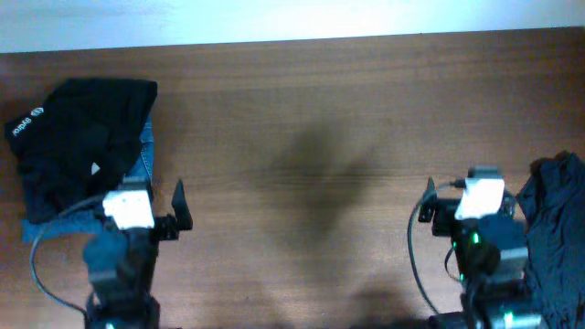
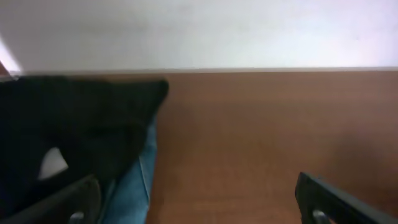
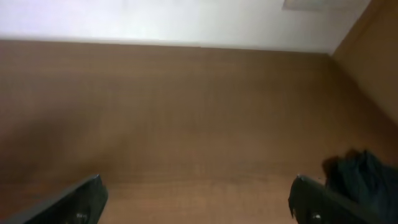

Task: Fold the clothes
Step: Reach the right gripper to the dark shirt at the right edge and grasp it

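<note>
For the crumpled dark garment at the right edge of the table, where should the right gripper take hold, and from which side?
Probably pinch a fold on the left rim of the dark garment, coming from its left with the open right gripper, which sits beside it. The cloth is bunched, no flat hem showing, and its right part runs out of view.

Looks like a robotics lab bench, not somebody's home. A brown wood-grain table (image 1: 302, 110) sits against a plain white wall (image 1: 274, 18). The left arm (image 1: 119, 260) and right arm (image 1: 489, 251) are moving over the near edge, each trailing a loose black cable (image 1: 37, 260). A green light (image 1: 473, 239) glows on the right one. Dark clothes (image 1: 82, 137) are heaped at both ends.
</note>
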### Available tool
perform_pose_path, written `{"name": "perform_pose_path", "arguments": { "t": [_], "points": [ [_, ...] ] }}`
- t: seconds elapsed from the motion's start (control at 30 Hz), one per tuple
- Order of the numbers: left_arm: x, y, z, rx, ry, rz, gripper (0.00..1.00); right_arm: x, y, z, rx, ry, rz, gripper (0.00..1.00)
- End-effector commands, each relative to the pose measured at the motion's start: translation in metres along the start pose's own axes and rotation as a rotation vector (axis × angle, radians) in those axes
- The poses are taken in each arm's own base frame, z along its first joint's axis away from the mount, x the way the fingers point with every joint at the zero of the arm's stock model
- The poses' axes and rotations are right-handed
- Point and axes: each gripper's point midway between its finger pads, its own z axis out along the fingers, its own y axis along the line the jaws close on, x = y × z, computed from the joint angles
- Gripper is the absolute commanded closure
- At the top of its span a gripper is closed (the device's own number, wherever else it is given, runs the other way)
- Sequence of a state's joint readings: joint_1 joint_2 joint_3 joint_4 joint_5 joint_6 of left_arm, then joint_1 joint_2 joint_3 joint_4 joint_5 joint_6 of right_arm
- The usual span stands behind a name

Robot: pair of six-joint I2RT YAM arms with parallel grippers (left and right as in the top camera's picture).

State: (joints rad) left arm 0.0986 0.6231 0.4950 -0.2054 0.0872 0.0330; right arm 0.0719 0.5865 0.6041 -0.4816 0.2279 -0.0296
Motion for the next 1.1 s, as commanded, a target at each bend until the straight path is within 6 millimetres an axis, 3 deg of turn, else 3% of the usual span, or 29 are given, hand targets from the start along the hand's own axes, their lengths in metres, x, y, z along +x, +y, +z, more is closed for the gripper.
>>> {"name": "perform_pose_path", "arguments": {
  "t": [0.0,0.17,0.27,0.43,0.63,0.73,0.83,1.07],
  "points": [
    [-0.013,-0.008,0.012,0.064,0.086,-0.023,0.0,-0.016,0.002,0.009,0.001,0.09,-0.016,0.01],
    [-0.012,-0.025,0.03,0.178,0.229,-0.054,0.01,-0.023,0.021,0.03,-0.083,0.265,-0.046,0.01],
    [-0.01,-0.031,0.038,0.215,0.254,-0.064,0.01,-0.019,0.021,0.047,-0.07,0.327,-0.056,0.01],
    [-0.003,-0.031,0.043,0.215,0.28,-0.069,0.0,0.002,-0.031,0.085,0.154,0.41,0.164,0.01],
    [-0.003,-0.031,0.043,0.215,0.279,-0.068,0.01,0.06,-0.128,0.11,0.398,0.533,0.45,0.01],
    [-0.004,-0.03,0.044,0.215,0.275,-0.068,0.01,0.086,-0.163,0.12,0.443,0.558,0.547,0.01],
    [-0.005,-0.031,0.044,0.215,0.272,-0.067,0.01,0.117,-0.182,0.128,0.457,0.612,0.623,0.02],
    [-0.005,-0.031,0.044,0.215,0.272,-0.068,0.01,0.193,-0.191,0.144,0.454,0.778,0.735,0.12]
  ]
}}
